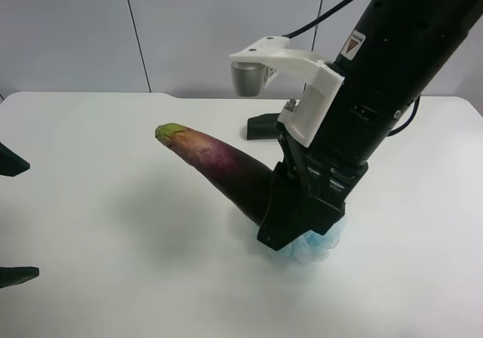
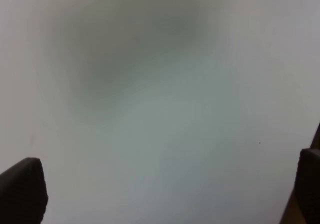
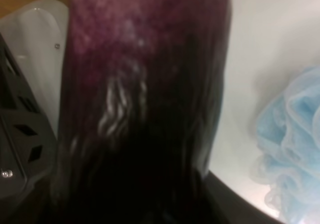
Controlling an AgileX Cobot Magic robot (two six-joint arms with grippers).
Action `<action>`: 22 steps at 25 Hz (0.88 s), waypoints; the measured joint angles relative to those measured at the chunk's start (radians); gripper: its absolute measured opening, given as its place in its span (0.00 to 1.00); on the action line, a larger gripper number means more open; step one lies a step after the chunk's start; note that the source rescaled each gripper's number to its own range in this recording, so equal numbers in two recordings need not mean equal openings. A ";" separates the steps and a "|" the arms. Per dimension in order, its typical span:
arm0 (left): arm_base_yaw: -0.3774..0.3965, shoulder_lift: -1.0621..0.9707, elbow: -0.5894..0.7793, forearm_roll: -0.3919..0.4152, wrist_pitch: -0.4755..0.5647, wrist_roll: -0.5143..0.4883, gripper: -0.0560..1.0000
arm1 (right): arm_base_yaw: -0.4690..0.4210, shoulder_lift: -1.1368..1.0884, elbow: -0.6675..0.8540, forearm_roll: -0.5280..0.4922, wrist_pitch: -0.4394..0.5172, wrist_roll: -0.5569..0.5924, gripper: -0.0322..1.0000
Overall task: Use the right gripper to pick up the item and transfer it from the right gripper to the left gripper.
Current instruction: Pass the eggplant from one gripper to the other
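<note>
The item, a glossy purple eggplant with a pale green tip, is held tilted above the white table, tip pointing up and away from the arm. My right gripper, black with a white housing, is shut on its dark thick end. In the right wrist view the eggplant fills the frame between the fingers. My left gripper is open and empty over bare table; only its two fingertips show at the exterior high view's left edge, well apart from the eggplant.
A fluffy light-blue bath pouf lies on the table just under the right gripper and also shows in the right wrist view. A dark oblong case lies near the table's far edge behind the arm.
</note>
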 joint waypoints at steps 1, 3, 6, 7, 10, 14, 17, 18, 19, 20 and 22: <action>-0.017 0.014 0.000 0.015 -0.001 0.002 1.00 | 0.000 0.015 -0.001 0.003 0.004 0.003 0.04; -0.056 0.038 0.000 0.045 -0.001 0.003 1.00 | 0.000 0.047 -0.001 0.019 0.004 0.005 0.04; -0.102 0.070 -0.001 0.110 -0.005 0.003 1.00 | 0.000 0.086 -0.001 0.036 0.004 0.005 0.04; -0.117 0.080 -0.001 0.131 -0.008 0.003 1.00 | 0.000 0.096 -0.001 0.041 0.004 0.005 0.04; -0.153 0.103 -0.001 0.193 -0.025 0.003 1.00 | 0.000 0.116 -0.001 0.055 0.004 0.001 0.04; -0.179 0.132 -0.001 0.249 -0.075 0.005 1.00 | 0.000 0.120 -0.001 0.079 0.004 -0.017 0.04; -0.179 0.154 -0.009 0.264 -0.115 0.006 1.00 | 0.000 0.127 -0.001 0.085 0.004 -0.020 0.04; -0.179 0.163 -0.016 0.267 -0.128 0.006 1.00 | 0.000 0.130 -0.001 0.089 0.004 -0.021 0.04; -0.180 0.173 -0.028 0.269 -0.140 0.006 1.00 | 0.000 0.137 -0.001 0.097 0.004 -0.024 0.04; -0.181 0.183 -0.043 0.271 -0.148 0.006 1.00 | 0.000 0.140 -0.001 0.107 0.004 -0.027 0.04; -0.181 0.205 -0.070 0.276 -0.172 0.007 1.00 | 0.000 0.153 -0.001 0.128 0.004 -0.040 0.04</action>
